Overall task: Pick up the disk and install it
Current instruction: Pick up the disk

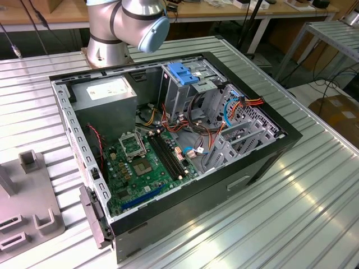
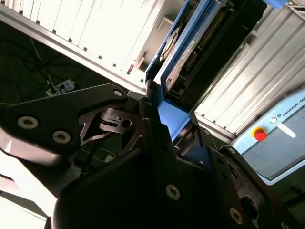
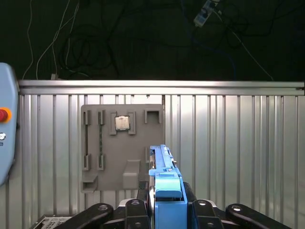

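My gripper is shut on the disk, a flat drive with a bright blue plastic frame, held edge-on between the black fingers high above the ribbed metal table. In the second wrist view the disk shows its blue edge, grey body and connector row, sticking out past the gripper. In the exterior view the open computer case lies on its side, with the tall metal drive cage and its blue latch at the back.
Below the held disk lies a grey holder plate carrying a processor chip. Beside the table edge is a pendant with a red stop button. A grey power supply box and the motherboard sit inside the case. The arm's base stands behind it.
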Tool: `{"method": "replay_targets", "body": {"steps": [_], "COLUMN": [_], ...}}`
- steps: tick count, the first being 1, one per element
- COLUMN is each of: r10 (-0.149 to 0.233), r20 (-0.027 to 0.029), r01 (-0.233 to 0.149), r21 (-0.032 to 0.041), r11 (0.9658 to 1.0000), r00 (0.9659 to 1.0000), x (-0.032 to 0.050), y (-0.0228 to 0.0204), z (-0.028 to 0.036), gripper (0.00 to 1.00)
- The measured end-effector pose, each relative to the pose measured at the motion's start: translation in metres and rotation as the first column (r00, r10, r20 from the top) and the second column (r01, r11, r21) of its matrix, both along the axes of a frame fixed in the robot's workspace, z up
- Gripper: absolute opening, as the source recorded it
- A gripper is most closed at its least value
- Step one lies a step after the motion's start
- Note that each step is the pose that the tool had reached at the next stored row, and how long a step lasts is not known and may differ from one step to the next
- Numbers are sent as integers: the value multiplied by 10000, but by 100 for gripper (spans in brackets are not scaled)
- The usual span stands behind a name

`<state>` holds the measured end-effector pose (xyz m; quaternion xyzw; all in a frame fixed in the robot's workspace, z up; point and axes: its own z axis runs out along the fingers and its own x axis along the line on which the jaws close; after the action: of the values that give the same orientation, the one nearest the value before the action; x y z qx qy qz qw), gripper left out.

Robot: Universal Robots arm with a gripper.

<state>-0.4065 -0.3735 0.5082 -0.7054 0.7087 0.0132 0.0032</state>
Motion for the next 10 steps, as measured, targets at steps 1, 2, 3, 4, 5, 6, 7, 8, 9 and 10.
{"method": "replay_targets", "body": {"steps": [1, 2, 3, 4, 5, 6, 7, 8, 9, 10], "r10": [0, 0, 0, 0, 0, 1, 0, 0, 0, 0], "r20": [0, 0, 0, 0, 0, 0, 0, -1, 0, -1], "r01": [0, 0, 0, 0, 0, -1, 0, 0, 0, 0], "r21": [0, 0, 0, 0, 0, 1, 0, 0, 0, 0], "r11": [10000, 10000, 10000, 10000, 10000, 10000, 10000, 10000, 10000, 10000], "r00": [10000, 10000, 10000, 10000, 10000, 10000, 10000, 10000, 10000, 10000], "x": [10, 32, 57, 81, 111, 133, 147, 160, 176, 189], "y": [0, 0, 0, 0, 0, 0, 0, 0, 0, 0], "z": [0, 0, 0, 0, 0, 0, 0, 0, 0, 0], "gripper": [37, 37, 37, 37, 37, 37, 37, 37, 37, 37]}}
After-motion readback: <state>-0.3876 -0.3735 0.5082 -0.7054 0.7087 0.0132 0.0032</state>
